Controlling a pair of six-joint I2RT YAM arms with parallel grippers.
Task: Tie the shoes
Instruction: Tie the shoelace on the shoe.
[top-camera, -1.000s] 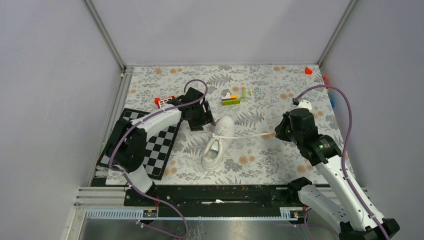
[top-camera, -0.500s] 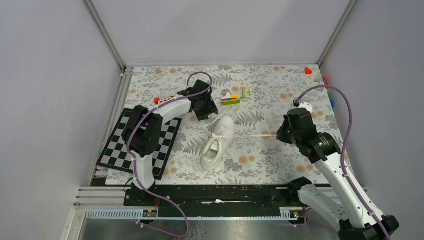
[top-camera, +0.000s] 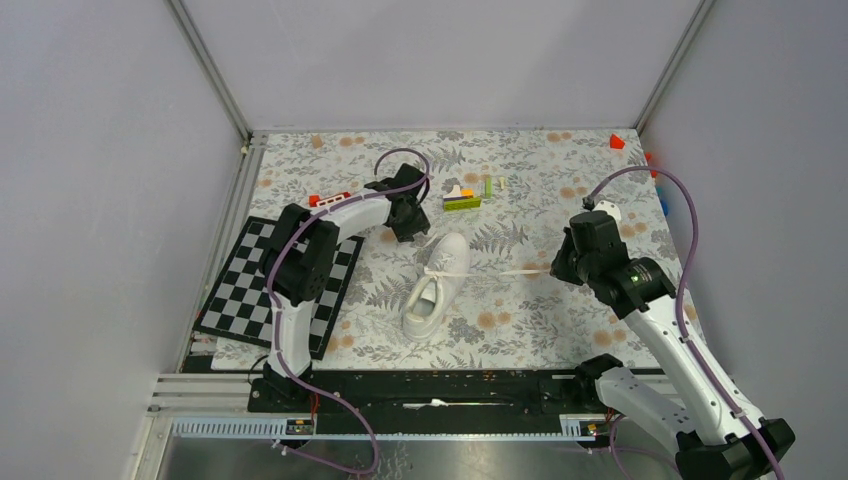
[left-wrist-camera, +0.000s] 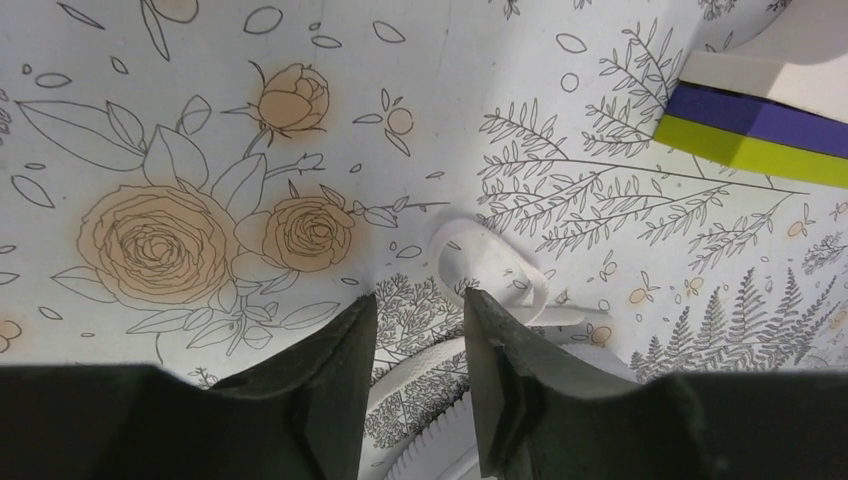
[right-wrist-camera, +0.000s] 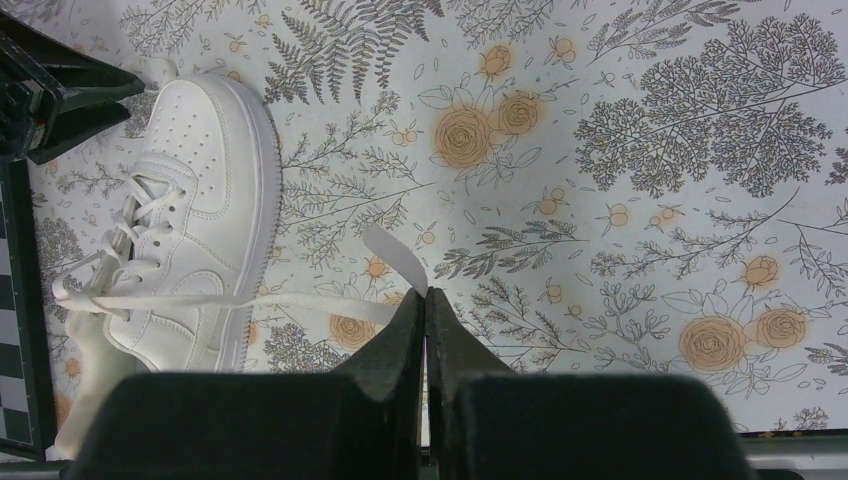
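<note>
At the middle of the floral table (top-camera: 560, 170) lies the white sneaker (top-camera: 437, 283). The right gripper (right-wrist-camera: 424, 296) is clenched on a lace end (right-wrist-camera: 390, 255) stretched rightward. The left gripper (left-wrist-camera: 418, 300), jaws parted, sits at the toe by a lace loop (left-wrist-camera: 480, 255).

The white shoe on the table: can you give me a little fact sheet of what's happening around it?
Shoe: white sneaker, lying on the flowered table, not tied.
Right gripper: shut on a lace stretched straight out from the shoe.
Left gripper: open, by the toe, a loose lace loop just ahead of it.
Nearby: checkerboard mat, coloured blocks.
</note>
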